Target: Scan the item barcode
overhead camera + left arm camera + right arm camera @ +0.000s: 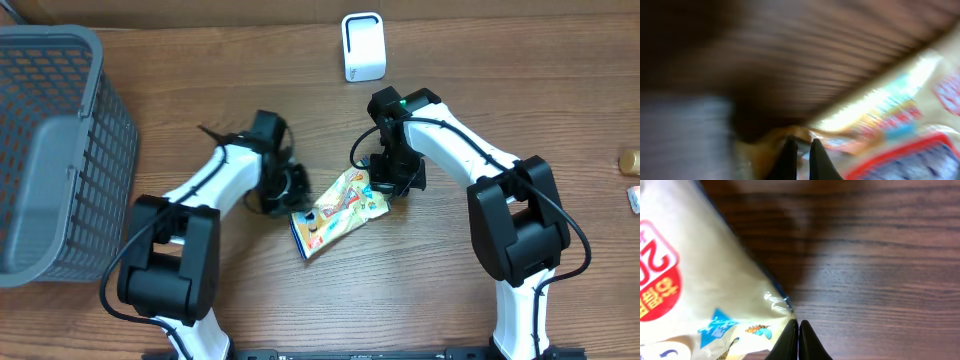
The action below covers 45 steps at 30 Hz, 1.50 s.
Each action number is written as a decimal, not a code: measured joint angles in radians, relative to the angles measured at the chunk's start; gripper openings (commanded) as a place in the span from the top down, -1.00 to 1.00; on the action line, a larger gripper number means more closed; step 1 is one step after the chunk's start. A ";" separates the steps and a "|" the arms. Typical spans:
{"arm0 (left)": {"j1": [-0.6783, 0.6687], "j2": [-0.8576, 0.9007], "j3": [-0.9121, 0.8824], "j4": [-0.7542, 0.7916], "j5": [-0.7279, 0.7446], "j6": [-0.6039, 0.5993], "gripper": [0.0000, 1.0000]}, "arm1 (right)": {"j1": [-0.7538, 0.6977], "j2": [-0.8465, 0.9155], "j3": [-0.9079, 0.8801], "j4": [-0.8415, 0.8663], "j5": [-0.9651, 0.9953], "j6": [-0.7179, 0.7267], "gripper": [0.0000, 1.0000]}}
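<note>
Nearest the lens, in the left wrist view, the left end effector (801,157) is seen clenched at the edge of a yellow printed snack packet (900,125). The view is badly blurred, so it cannot be confirmed that film is actually pinched.

Overhead, left to right:
- A grey plastic mesh basket (95,60) is noted at far left, well apart from the work.
- The left end effector (290,190) is placed at the packet's left end.
- The packet (338,210) is located mid-way across the brown wood-grain surface (200,80), between the two arms. Whether it is lifted or resting cannot be told.
- The right end effector (388,185) is set at the packet's upper right corner. In its wrist view it is found clenched on the corner of the film.
- A white rounded upright device (363,47), judged to be the scanner, stands at the far edge, well apart from the packet.

No barcode is visible in any view.

Risks judged from here:
- The right hold is on a thin corner only, so slippery film could be pulled out.
- If the arms draw apart, the film could be creased or torn.
- If the left pinch is empty, the packet would swing from one corner.
- The wrong face could be presented to the scanner.
</note>
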 measured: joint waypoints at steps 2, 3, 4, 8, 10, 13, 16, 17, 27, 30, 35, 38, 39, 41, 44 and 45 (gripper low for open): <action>0.040 0.000 0.001 -0.055 -0.063 0.000 0.92 | -0.006 0.000 0.000 -0.006 0.000 0.000 0.93; 0.056 0.000 0.001 -0.072 -0.094 0.000 0.92 | -0.011 0.000 0.000 -0.011 0.002 0.001 0.93; 0.078 0.000 0.001 -0.093 -0.134 0.001 0.92 | -0.020 0.000 0.000 -0.018 0.004 0.000 0.93; 0.116 0.002 0.029 -0.165 -0.193 0.015 0.92 | -0.055 0.000 0.008 -0.043 0.011 0.000 0.93; 0.122 0.005 0.083 -0.229 -0.209 0.030 0.92 | -0.072 0.000 0.023 -0.054 0.013 0.000 0.93; 0.121 0.005 0.217 -0.311 -0.170 0.090 0.92 | -0.096 -0.001 0.048 -0.027 -0.001 0.001 0.93; 0.109 0.005 0.309 -0.324 -0.020 0.185 0.92 | -0.109 -0.003 0.049 0.049 -0.021 0.024 0.92; 0.098 0.005 0.325 -0.322 0.029 0.205 0.92 | -0.113 -0.003 0.049 0.065 -0.024 0.036 0.93; -0.175 0.005 0.202 -0.106 0.230 0.150 0.92 | -0.146 -0.004 0.049 0.069 -0.037 0.109 0.93; -0.245 0.005 0.152 -0.066 0.242 0.108 0.92 | -0.168 -0.004 0.049 0.057 -0.032 0.102 0.93; -0.280 0.005 0.136 -0.116 0.180 0.056 0.92 | -0.214 -0.004 0.049 0.042 -0.052 0.045 0.93; -0.266 0.005 0.135 -0.195 0.066 0.028 0.92 | -0.235 -0.004 0.049 0.035 -0.083 -0.009 0.93; -0.259 0.005 0.134 -0.217 0.026 0.024 0.92 | -0.239 -0.004 0.049 0.033 -0.096 -0.028 0.93; -0.235 0.005 0.133 -0.245 -0.053 0.013 0.92 | -0.241 -0.004 0.049 0.035 -0.130 -0.070 0.93; -0.188 0.005 0.132 -0.241 -0.135 0.003 0.92 | -0.239 -0.004 0.049 0.043 -0.217 -0.144 0.93; -0.175 0.005 0.132 -0.238 -0.149 0.003 0.92 | -0.238 -0.004 0.051 0.042 -0.254 -0.170 0.93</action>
